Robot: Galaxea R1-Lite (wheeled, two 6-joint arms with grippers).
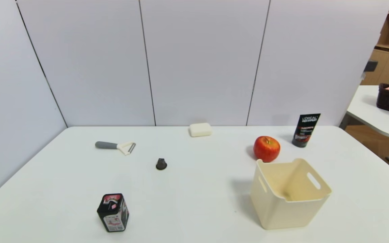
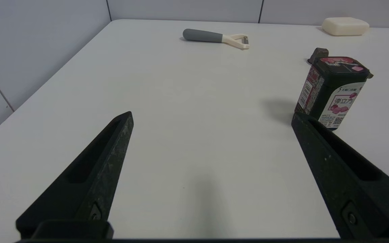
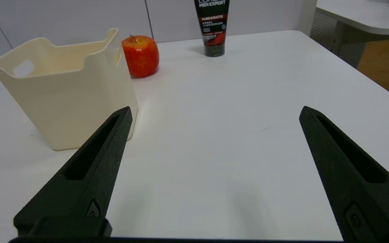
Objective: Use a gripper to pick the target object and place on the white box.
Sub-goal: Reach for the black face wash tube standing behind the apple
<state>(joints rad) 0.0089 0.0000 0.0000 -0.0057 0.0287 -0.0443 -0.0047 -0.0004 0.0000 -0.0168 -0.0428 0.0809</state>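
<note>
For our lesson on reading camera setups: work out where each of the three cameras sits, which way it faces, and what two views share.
Head view: high on the robot, looking forward and down over the table; no arm shows.
Left wrist view: low behind the open left hand, facing the peeler and black tin.
Right wrist view: low behind the open right hand, facing the white box, apple and black tube.
Head and left wrist views share the soap block.

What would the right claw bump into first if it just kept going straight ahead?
Probably the black tube: it stands roughly ahead of the open right gripper, across bare table. The white box and apple lie off to one side.
</note>
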